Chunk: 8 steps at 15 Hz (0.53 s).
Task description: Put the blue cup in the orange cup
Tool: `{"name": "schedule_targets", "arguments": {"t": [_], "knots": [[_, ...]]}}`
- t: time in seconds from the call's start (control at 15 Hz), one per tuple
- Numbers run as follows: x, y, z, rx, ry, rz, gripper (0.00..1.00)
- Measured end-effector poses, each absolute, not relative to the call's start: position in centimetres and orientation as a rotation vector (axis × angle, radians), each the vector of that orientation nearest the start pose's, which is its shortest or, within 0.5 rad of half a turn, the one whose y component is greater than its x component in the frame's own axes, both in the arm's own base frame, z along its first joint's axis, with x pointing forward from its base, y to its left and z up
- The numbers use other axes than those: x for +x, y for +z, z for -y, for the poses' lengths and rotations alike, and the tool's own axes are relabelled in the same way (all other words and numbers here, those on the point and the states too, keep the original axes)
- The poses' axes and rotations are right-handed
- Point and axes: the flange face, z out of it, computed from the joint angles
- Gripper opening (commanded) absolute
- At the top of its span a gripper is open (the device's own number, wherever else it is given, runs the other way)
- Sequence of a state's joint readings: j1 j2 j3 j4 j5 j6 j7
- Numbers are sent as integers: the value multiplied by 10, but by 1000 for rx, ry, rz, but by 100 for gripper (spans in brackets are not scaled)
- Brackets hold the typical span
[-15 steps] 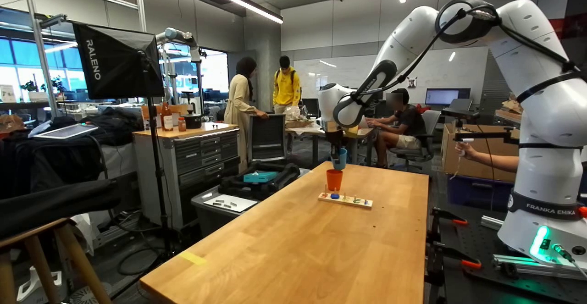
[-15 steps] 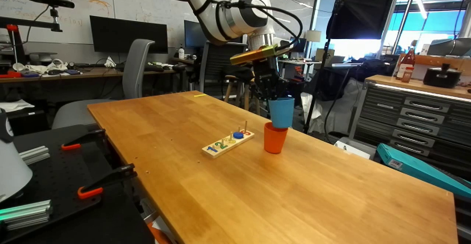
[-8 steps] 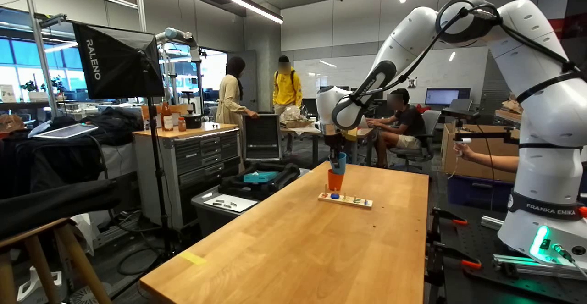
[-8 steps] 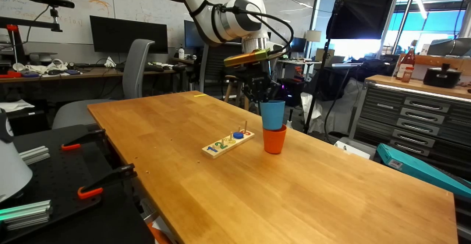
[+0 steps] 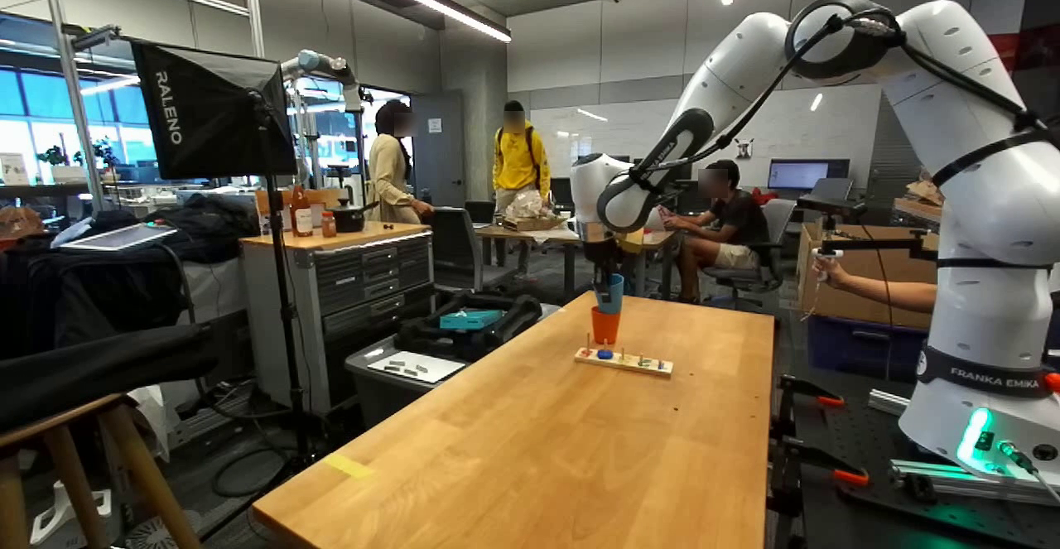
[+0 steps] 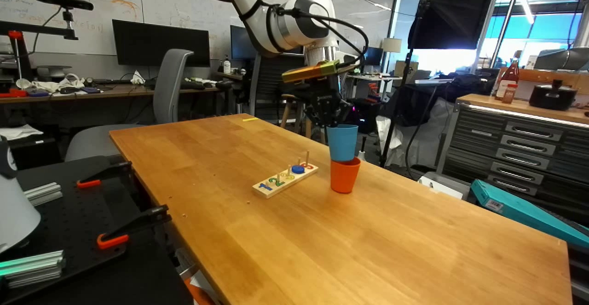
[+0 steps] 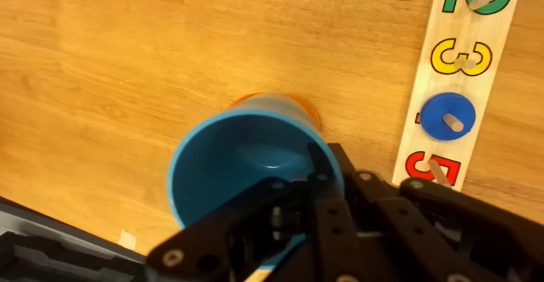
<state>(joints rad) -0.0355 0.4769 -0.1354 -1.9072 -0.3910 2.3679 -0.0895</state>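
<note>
The orange cup [image 6: 345, 176] stands upright on the table in both exterior views [image 5: 605, 327]. In the wrist view only a bit of it [image 7: 312, 111] shows behind the blue cup. The blue cup [image 6: 343, 143] hangs upright, mouth up, right at the orange cup's mouth, and it shows in both exterior views [image 5: 615, 304]. I cannot tell whether its bottom is inside or just above the rim. My gripper [image 7: 328, 156] is shut on the blue cup's wall [image 7: 238, 158], one finger inside and one outside. It also shows in an exterior view [image 6: 327, 128].
A wooden number board [image 7: 463, 27] with upright pegs and a blue disc [image 7: 446, 120] lies on the table [image 6: 368, 250] close to the orange cup. The table's edge is near the cups. A bin with a black case [image 5: 464, 325] stands beyond it.
My gripper has moved with the blue cup leftward in an exterior view, then slightly back right. The blue cup is lower over the orange cup, which has shifted slightly.
</note>
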Motion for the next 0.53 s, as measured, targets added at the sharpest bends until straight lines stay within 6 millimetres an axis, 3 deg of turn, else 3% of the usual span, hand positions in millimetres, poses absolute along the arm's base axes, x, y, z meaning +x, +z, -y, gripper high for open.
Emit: {"name": "schedule_targets", "arguments": {"t": [0.4, 0.47, 0.53], "knots": [[630, 248, 110, -3434, 81, 324, 4], [632, 248, 112, -3431, 75, 310, 29], [634, 248, 113, -3430, 71, 297, 30]]}}
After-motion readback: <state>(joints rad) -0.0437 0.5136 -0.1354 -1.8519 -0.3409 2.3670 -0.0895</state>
